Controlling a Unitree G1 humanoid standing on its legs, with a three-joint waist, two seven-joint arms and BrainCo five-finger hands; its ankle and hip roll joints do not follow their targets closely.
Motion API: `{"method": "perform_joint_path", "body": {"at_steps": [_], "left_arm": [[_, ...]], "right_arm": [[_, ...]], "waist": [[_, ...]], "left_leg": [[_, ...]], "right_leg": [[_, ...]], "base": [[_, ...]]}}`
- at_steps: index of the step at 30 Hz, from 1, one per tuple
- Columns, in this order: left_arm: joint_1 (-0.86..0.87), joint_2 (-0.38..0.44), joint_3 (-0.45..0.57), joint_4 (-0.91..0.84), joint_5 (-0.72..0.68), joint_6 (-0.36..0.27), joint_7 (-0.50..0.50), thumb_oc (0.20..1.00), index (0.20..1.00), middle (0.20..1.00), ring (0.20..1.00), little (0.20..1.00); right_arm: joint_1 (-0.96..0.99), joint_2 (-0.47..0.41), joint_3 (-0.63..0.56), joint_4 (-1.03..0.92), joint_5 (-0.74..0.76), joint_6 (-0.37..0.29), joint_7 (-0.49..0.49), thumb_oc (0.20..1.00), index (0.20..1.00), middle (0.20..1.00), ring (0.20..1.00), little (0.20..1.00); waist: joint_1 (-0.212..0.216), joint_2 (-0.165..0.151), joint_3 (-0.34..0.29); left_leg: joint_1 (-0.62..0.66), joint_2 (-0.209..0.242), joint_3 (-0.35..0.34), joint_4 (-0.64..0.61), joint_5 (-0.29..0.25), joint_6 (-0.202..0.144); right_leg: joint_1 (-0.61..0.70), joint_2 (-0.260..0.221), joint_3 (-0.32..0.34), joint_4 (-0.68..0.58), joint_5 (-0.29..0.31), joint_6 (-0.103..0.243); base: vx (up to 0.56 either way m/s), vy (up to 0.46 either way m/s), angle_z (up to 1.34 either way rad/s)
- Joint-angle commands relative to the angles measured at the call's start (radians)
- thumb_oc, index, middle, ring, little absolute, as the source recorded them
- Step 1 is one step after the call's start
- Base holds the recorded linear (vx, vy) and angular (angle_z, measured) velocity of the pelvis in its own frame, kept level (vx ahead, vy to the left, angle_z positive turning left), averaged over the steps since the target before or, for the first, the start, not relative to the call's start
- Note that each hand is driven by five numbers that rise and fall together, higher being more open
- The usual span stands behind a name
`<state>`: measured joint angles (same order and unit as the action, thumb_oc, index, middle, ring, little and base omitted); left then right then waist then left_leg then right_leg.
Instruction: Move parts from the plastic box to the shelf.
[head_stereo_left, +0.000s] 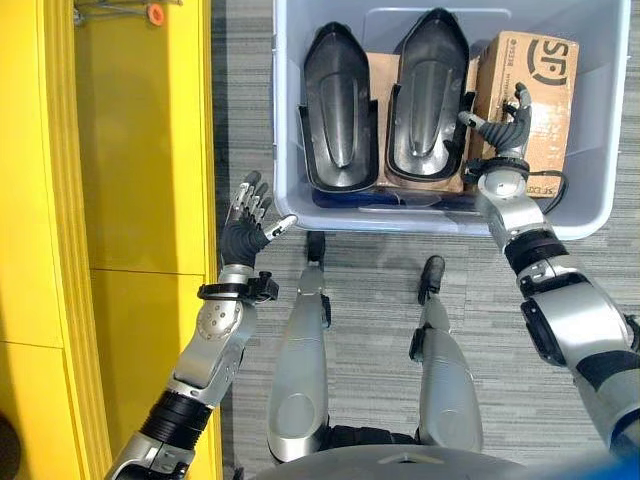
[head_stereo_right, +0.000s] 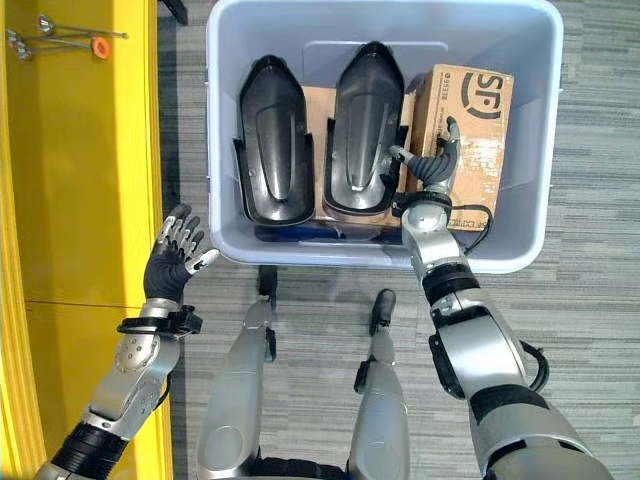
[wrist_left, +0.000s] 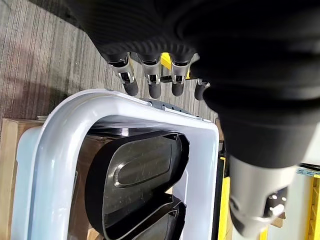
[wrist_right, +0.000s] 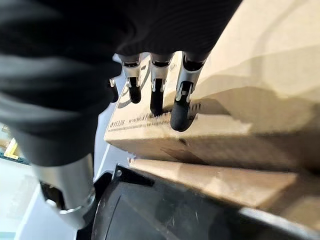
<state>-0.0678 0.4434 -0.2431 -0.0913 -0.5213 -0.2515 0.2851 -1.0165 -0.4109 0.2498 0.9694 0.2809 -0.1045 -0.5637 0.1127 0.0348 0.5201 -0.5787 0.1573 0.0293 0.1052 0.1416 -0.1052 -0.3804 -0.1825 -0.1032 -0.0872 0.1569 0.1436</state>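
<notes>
Black parts in plastic box; right hand relaxed, empty, beside them; left hand spread outside.

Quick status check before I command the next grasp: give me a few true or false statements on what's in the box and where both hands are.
1. Two black parts lie side by side in the plastic box. True.
2. The right hand is over the cardboard box. True.
3. The left hand holds a black part. False: it is open and holds nothing, outside the box by the yellow shelf.
4. The plastic box stands on the shelf. False: it stands on the grey floor.
</notes>
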Motion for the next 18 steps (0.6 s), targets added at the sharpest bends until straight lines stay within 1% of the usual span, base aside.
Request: {"method": "perform_joint_path", "body": {"at_steps": [1, 4, 5, 6, 9, 10, 12, 17, 18], "left_arm": [[-0.012, 0.018, -0.043, -0.055, 0.010, -0.058, 0.013, 1.000, 1.000, 1.000, 1.000, 1.000], [-0.016, 0.016, -0.042, -0.051, 0.010, -0.059, 0.016, 1.000, 1.000, 1.000, 1.000, 1.000], [-0.018, 0.015, -0.042, -0.049, 0.011, -0.059, 0.018, 1.000, 1.000, 1.000, 1.000, 1.000], [-0.023, 0.014, -0.038, -0.048, 0.016, -0.058, 0.027, 1.000, 1.000, 1.000, 1.000, 1.000], [-0.025, 0.013, -0.037, -0.050, 0.017, -0.058, 0.031, 1.000, 1.000, 1.000, 1.000, 1.000], [-0.028, 0.013, -0.031, -0.052, 0.019, -0.059, 0.039, 1.000, 1.000, 1.000, 1.000, 1.000], [-0.024, 0.012, -0.024, -0.054, 0.025, -0.056, 0.046, 1.000, 1.000, 1.000, 1.000, 1.000], [-0.007, 0.016, -0.008, -0.069, 0.034, -0.052, 0.051, 1.000, 1.000, 1.000, 1.000, 1.000], [-0.007, 0.016, -0.008, -0.069, 0.034, -0.052, 0.051, 1.000, 1.000, 1.000, 1.000, 1.000]], "right_arm": [[-0.007, -0.016, 0.018, -0.018, -0.017, 0.006, 0.016, 1.000, 1.000, 1.000, 1.000, 1.000], [0.004, -0.013, 0.017, -0.054, -0.029, 0.005, 0.008, 1.000, 1.000, 1.000, 1.000, 1.000], [0.013, -0.009, 0.015, -0.085, -0.036, 0.002, 0.000, 1.000, 1.000, 1.000, 1.000, 1.000], [0.036, -0.001, 0.012, -0.175, -0.067, -0.002, -0.019, 1.000, 1.000, 1.000, 1.000, 1.000], [0.051, 0.004, 0.006, -0.216, -0.081, -0.003, -0.029, 1.000, 1.000, 1.000, 1.000, 1.000], [0.074, 0.010, -0.003, -0.300, -0.116, -0.001, -0.049, 1.000, 1.000, 1.000, 1.000, 1.000], [0.101, 0.013, -0.014, -0.399, -0.163, 0.001, -0.064, 1.000, 1.000, 1.000, 1.000, 1.000], [0.164, 0.027, -0.037, -0.576, -0.248, 0.011, -0.065, 1.000, 1.000, 1.000, 1.000, 1.000], [0.165, 0.028, -0.038, -0.577, -0.248, 0.012, -0.064, 1.000, 1.000, 1.000, 1.000, 1.000]], "waist": [[0.019, 0.015, 0.000], [0.016, 0.011, 0.000], [0.014, 0.009, 0.000], [0.009, 0.004, 0.000], [0.007, 0.002, 0.000], [0.002, -0.002, 0.000], [-0.001, -0.005, 0.000], [-0.006, -0.011, 0.000], [-0.006, -0.011, 0.000]], "left_leg": [[-0.016, -0.015, -0.005, 0.044, -0.084, 0.018], [-0.016, -0.016, -0.006, 0.044, -0.085, 0.019], [-0.016, -0.016, -0.007, 0.045, -0.086, 0.019], [-0.015, -0.017, -0.006, 0.046, -0.089, 0.020], [-0.014, -0.018, -0.006, 0.047, -0.090, 0.020], [-0.014, -0.018, -0.006, 0.048, -0.092, 0.021], [-0.014, -0.019, -0.007, 0.049, -0.093, 0.022], [-0.016, -0.023, -0.013, 0.053, -0.097, 0.025], [-0.016, -0.023, -0.013, 0.054, -0.097, 0.025]], "right_leg": [[-0.037, -0.061, -0.037, 0.158, -0.121, 0.010], [-0.035, -0.061, -0.038, 0.157, -0.122, 0.010], [-0.033, -0.060, -0.039, 0.157, -0.122, 0.010], [-0.032, -0.060, -0.038, 0.156, -0.123, 0.010], [-0.031, -0.061, -0.038, 0.156, -0.123, 0.010], [-0.030, -0.062, -0.039, 0.156, -0.122, 0.010], [-0.029, -0.062, -0.040, 0.155, -0.123, 0.010], [-0.021, -0.064, -0.041, 0.155, -0.125, 0.009], [-0.021, -0.065, -0.041, 0.155, -0.126, 0.009]], "base": [[0.00, 0.000, 0.00], [0.00, 0.000, 0.00], [0.00, 0.000, 0.00], [0.00, 0.000, 0.00], [0.00, 0.000, 0.00], [0.01, 0.001, 0.04], [0.01, -0.002, 0.05], [0.00, 0.001, 0.01], [0.00, 0.000, 0.00]]}}
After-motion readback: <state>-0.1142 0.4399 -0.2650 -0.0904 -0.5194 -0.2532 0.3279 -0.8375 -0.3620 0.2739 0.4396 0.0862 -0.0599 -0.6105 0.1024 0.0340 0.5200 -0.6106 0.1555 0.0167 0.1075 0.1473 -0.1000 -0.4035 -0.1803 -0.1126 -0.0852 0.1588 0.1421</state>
